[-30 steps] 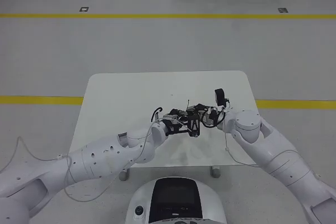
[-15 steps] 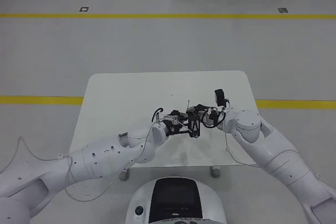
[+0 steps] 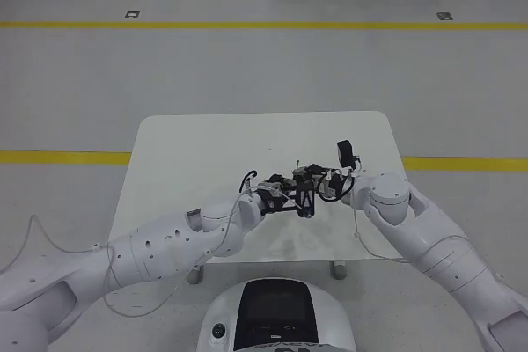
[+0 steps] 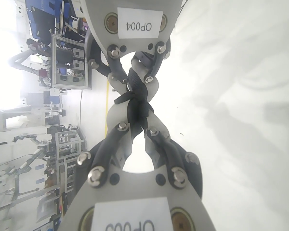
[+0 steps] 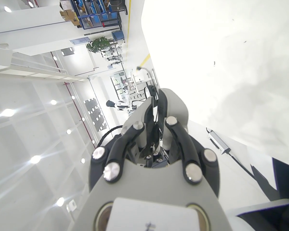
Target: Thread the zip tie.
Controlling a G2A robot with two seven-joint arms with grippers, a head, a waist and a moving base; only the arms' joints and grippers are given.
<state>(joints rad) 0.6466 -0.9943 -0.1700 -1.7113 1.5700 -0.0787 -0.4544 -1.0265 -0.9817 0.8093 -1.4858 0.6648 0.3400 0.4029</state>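
Pinching zip tie (image 4: 134,106): L fingers (image 4: 112,117), R fingers (image 4: 155,88), above table (image 3: 202,150).

thin black plastic zip tie (image 4: 134,111): smooth, semi-matt. left gripper (image 4: 137,117) and right gripper (image 5: 156,106): matt grey plastic fingers, glossy black plastic links, bright polished metal pins, knurled black pads. white table (image 3: 194,150): smooth, matt top.

Closed right hand (image 5: 156,102) over white table (image 5: 219,25)
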